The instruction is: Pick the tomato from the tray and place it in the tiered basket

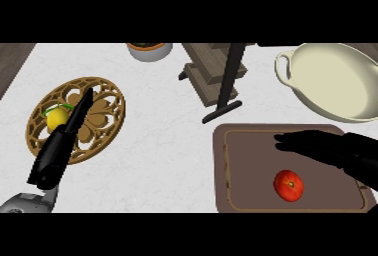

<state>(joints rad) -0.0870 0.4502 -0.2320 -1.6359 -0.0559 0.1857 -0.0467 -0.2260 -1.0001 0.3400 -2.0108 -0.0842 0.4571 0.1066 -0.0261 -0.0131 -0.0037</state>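
Head view: right hand open above the tray (holding nothing), tomato just below.

A single view looks from the robot's head steeply down onto the white table, close enough that the tabletop nearly fills it. The forearms enter from the lower left corner and the right edge, the left hand at the view's left and the right hand at its right. The far side, with the tiered basket, lies along the top.
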